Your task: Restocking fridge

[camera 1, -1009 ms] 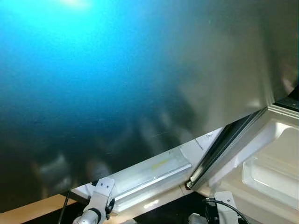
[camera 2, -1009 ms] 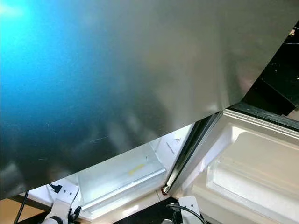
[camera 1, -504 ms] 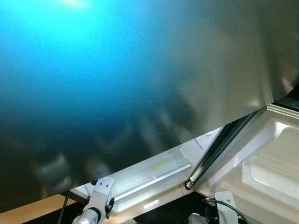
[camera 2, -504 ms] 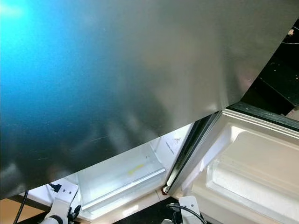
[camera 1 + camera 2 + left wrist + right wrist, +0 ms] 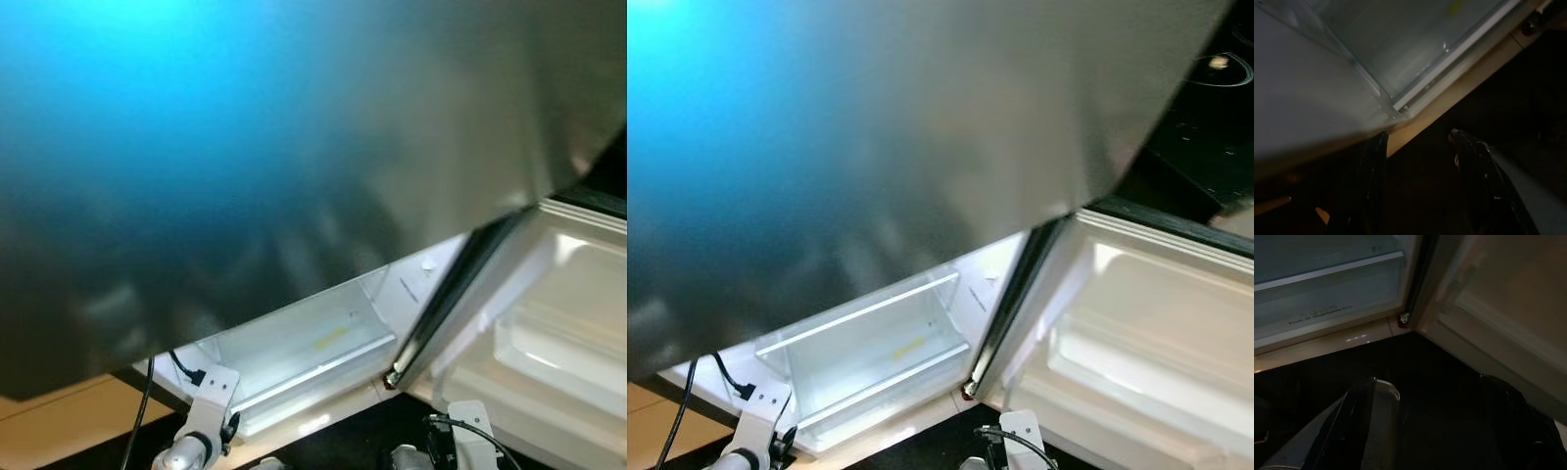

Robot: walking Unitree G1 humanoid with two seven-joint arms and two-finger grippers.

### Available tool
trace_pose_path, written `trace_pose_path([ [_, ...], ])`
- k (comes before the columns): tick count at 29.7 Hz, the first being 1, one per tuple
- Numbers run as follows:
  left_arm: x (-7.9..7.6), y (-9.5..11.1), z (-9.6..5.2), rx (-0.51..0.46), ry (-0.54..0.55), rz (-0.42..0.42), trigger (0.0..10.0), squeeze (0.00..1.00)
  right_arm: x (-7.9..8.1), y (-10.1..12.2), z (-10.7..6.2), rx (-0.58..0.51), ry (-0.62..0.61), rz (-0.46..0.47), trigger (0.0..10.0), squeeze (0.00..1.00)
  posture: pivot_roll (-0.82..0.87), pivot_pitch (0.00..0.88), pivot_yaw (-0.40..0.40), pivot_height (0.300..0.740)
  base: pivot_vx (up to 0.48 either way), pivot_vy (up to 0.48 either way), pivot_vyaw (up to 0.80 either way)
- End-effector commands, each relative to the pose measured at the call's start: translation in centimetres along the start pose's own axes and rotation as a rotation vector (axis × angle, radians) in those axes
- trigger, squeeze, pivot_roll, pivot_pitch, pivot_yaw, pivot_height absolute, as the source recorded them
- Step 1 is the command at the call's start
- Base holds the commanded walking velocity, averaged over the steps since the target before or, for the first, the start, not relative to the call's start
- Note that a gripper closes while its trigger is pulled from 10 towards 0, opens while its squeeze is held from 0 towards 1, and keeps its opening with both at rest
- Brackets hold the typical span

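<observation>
A clear plastic bin (image 5: 872, 357) sits low inside the open fridge, whose grey steel face spreads across the upper part of both eye views with a blue glare at the left. A small yellow mark (image 5: 909, 346) shows in the bin; whether it lies inside or is a label cannot be told. A white moulded shelf (image 5: 1117, 362) runs along the inside of the open door to the right of the dark hinge edge (image 5: 1004, 304). Below lies dark floor (image 5: 1415, 377), with pale wooden floor (image 5: 69, 426) at the left.

tan floor (image 5: 59, 426) at lower left, dark glossy surface (image 5: 1215, 117) at upper right
</observation>
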State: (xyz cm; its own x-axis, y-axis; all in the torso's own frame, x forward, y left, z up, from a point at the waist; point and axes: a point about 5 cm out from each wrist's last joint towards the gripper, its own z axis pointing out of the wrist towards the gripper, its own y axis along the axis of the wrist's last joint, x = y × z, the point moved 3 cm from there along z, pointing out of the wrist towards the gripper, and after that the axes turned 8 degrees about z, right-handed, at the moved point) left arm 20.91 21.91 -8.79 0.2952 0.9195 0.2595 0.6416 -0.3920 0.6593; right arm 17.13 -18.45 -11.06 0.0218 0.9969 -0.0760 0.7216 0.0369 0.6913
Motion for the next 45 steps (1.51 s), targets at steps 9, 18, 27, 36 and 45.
trace_pose_path([
  [9, -0.23, -0.70, -0.16, 0.022, 0.001, -0.009, 10.0, 0.00, -0.25, -1.36, -0.45, 0.043, -0.007, 0.004, 10.0, 0.00, -0.08, 0.136, 0.005, 0.727, 0.000, 0.000, 0.00],
  [18, -0.10, -0.76, -0.18, 0.024, 0.004, -0.007, 10.0, 0.00, -0.19, -1.38, -0.48, 0.042, -0.005, 0.005, 10.0, 0.00, -0.08, 0.135, 0.004, 0.727, -0.288, 0.000, 0.00],
  [27, -0.10, -0.74, -0.19, 0.022, 0.004, -0.008, 10.0, 0.00, -0.23, -1.43, -0.50, 0.042, -0.006, 0.004, 10.0, 0.00, -0.08, 0.138, 0.004, 0.727, -0.332, 0.000, 0.00],
  [36, -0.08, -0.71, -0.18, 0.021, 0.004, -0.009, 10.0, 0.00, -0.17, -1.49, -0.53, 0.043, -0.004, 0.004, 10.0, 0.00, -0.08, 0.141, 0.005, 0.727, -0.294, 0.000, 0.00],
  [45, 0.03, -0.70, -0.18, 0.020, 0.006, -0.008, 10.0, 0.00, -0.07, -1.56, -0.55, 0.045, -0.003, 0.004, 10.0, 0.00, -0.08, 0.143, 0.006, 0.727, -0.276, 0.000, 0.00],
])
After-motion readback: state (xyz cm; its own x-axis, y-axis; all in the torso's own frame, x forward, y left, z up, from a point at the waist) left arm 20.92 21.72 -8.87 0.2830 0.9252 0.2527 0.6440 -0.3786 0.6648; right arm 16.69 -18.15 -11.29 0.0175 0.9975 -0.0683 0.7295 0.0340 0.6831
